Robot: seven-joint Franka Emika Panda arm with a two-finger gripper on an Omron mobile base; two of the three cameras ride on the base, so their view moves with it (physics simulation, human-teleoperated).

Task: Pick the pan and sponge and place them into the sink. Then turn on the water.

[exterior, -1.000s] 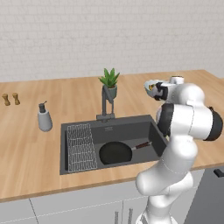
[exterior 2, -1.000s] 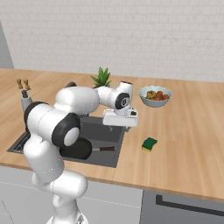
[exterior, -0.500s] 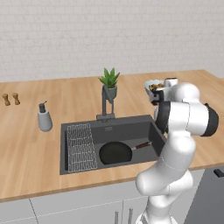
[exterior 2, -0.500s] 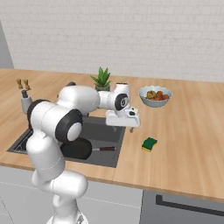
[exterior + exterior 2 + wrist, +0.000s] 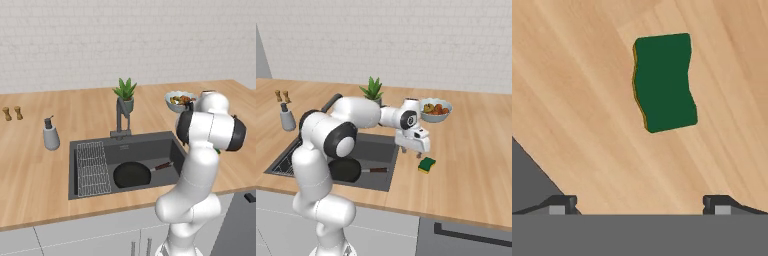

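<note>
The claw point(image 5: 640, 204) is being held wide open and empty above the wooden surface point(image 5: 577, 90), with nothing lying between its fingertips point(image 5: 561, 204). The sponge point(image 5: 664, 82) is seen lying green side up on the surface, just beside the sink point(image 5: 378, 150) and ahead of the claw, untouched. The pan point(image 5: 132, 175) is resting inside the sink, beside the wire rack point(image 5: 92, 167), its handle point(image 5: 163, 166) pointing toward the arm.

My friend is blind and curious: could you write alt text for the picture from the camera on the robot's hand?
A green sponge with a thin yellow edge lies flat on a wooden counter, seen from above. The open gripper shows two dark fingertips spread wide near the bottom, not touching the sponge. A dark grey sink corner sits at lower left.
</note>
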